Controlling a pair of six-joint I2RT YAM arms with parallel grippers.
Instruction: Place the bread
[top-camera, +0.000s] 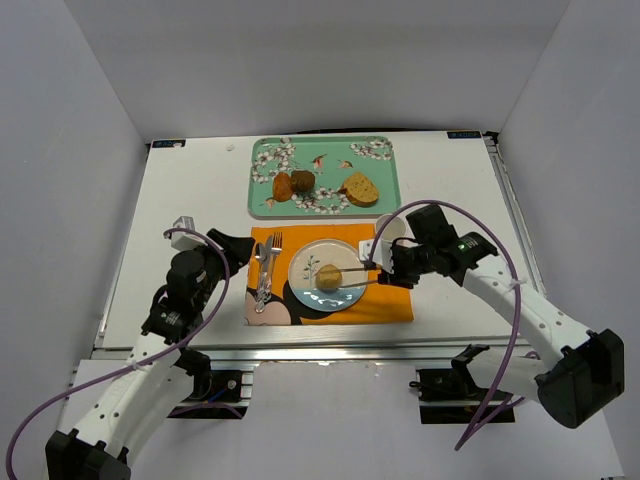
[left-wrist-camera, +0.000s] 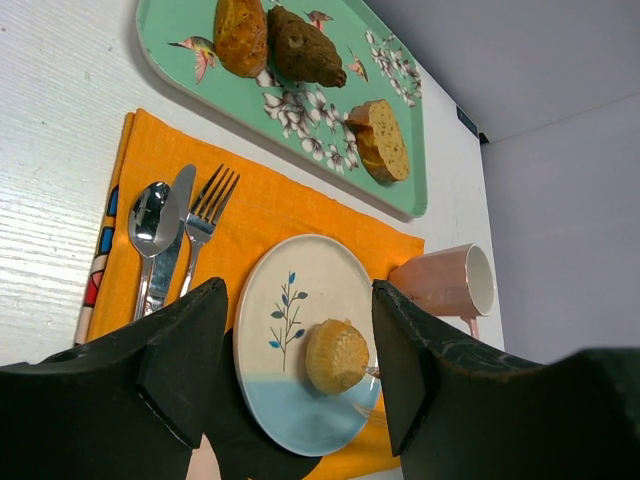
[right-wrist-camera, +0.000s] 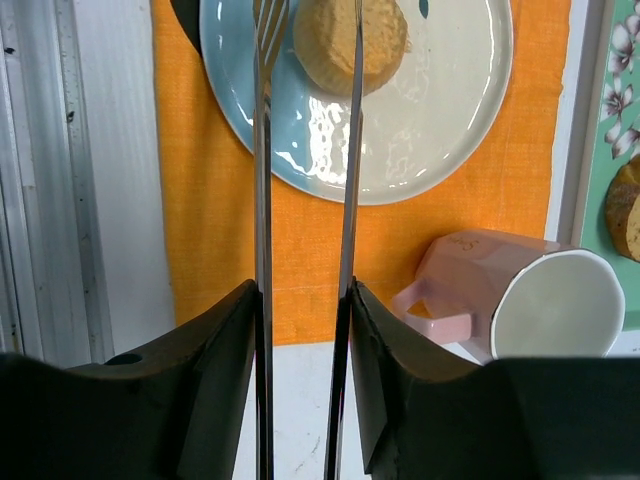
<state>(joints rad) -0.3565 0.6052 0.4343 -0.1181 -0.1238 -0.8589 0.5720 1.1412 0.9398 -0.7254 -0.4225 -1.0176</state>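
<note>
Though the bread (top-camera: 329, 277) already sits on the plate (top-camera: 345, 253), a little toward its blue near side, the job looks unfinished to me, because the right tool (right-wrist-camera: 305, 300) is clamped on a pair of tongs (right-wrist-camera: 262, 200) whose blades reach to either side of the bun; whether they pinch it or merely bracket it I cannot tell; if they bite, a quick lift would carry it off the plate, and a sideways pull could roll it to the rim or onto the orange placemat (top-camera: 392, 300); the forked tip might also snag the crumb; the pink mug (right-wrist-camera: 540, 300) is just beside the right wrist, so a swing toward the tray (top-camera: 255, 190) risks knocking it; the safest way out seems straight back along the blades, toward the near right of the counter (top-camera: 200, 190), where bare surface shows; the left tool (left-wrist-camera: 300, 290), fingers spread and holding nothing, hangs near the fork (left-wrist-camera: 205, 215), apart from the tongs.
</note>
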